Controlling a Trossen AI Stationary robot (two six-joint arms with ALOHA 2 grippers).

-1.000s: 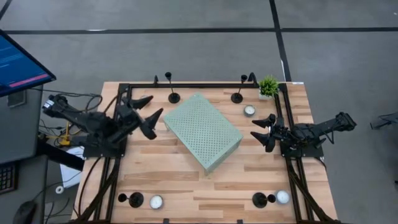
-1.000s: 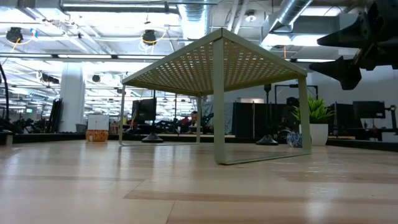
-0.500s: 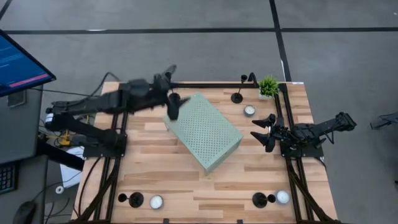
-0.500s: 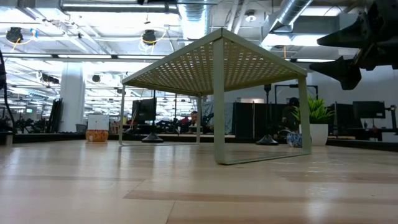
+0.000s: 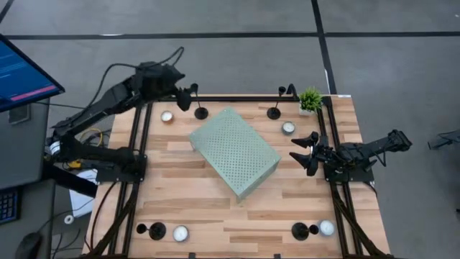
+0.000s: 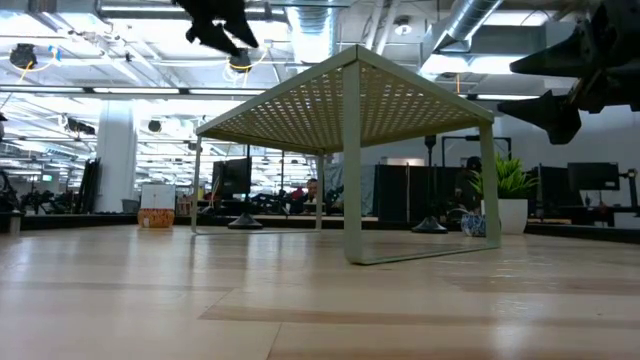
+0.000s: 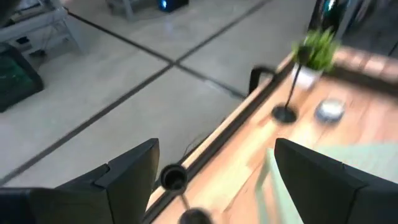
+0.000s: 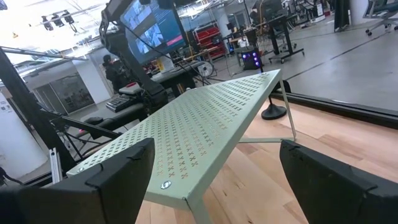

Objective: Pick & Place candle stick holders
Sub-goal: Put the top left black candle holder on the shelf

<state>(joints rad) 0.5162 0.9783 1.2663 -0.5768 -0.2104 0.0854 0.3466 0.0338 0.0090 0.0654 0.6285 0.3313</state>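
Note:
Four black candle stick holders stand on their disc bases: far left (image 5: 201, 113), far right (image 5: 273, 113), near left (image 5: 157, 231) and near right (image 5: 300, 231). My left gripper (image 5: 187, 96) is open and raised over the table's far left corner, beside the far-left holder's stem top. In the left wrist view that holder's top cup (image 7: 173, 177) shows between the open fingers of my left gripper (image 7: 216, 149), close to one finger, and I see no touch. My right gripper (image 5: 302, 147) waits open at the right edge, facing the green stand (image 8: 205, 124).
A pale green perforated metal stand (image 5: 233, 151) fills the table's middle. Tealights lie far left (image 5: 167, 116), far right (image 5: 288, 127), near left (image 5: 180, 232) and near right (image 5: 327, 227). A small potted plant (image 5: 310, 99) sits at the far right corner. A black frame rail (image 5: 237, 98) runs along the far edge.
My left gripper has swung from the table's left side toward the far edge, risen and rolled. It now stands by the far-left holder's top and has stayed open. The far-left tealight has come into sight behind it.

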